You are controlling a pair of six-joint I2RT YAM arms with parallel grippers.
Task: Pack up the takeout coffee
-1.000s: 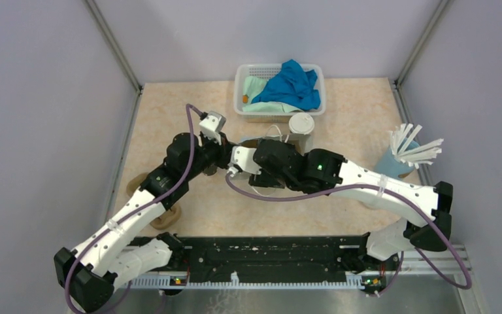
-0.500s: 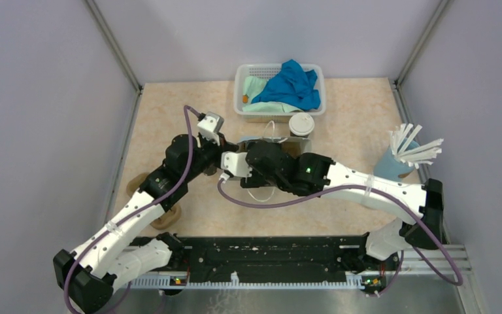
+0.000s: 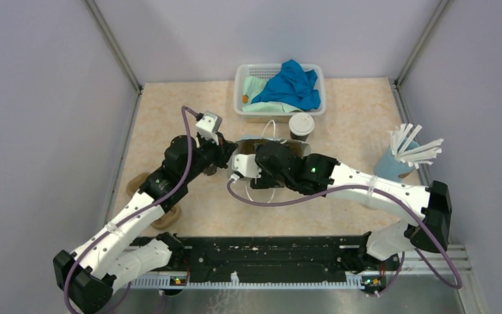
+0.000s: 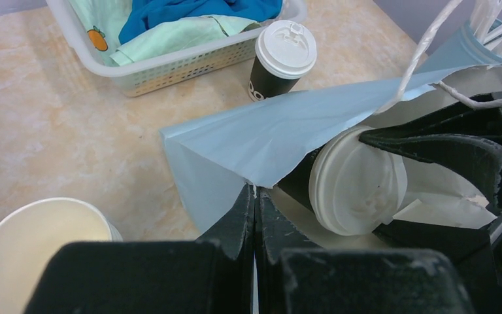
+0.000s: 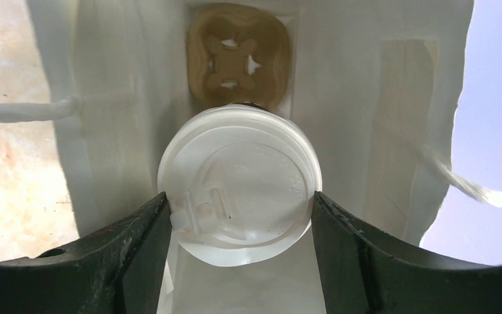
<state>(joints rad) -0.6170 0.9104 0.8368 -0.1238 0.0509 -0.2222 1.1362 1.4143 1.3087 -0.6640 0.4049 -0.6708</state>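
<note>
The right tool [image 5: 238, 203] has its jaws set wide and clamped on the sides of a small white-lidded paper coffee cup [image 5: 235, 163]. The cup sits between the jaws, inside the mouth of the light blue paper bag [image 4: 268, 137]. Straight ahead of this tool, at the bag's bottom, lies the brown moulded pulp tray [image 5: 238, 55]. The left tool [image 4: 255, 196] is fully closed, pinching the bag's rim at its tips.

Recommendation: hold the rim taut and advance the cup along the tool's own axis, centred on a tray socket. Stay clear of the bag walls and the white cord handle [image 5: 19, 111], and release only once the cup is seated.
</note>
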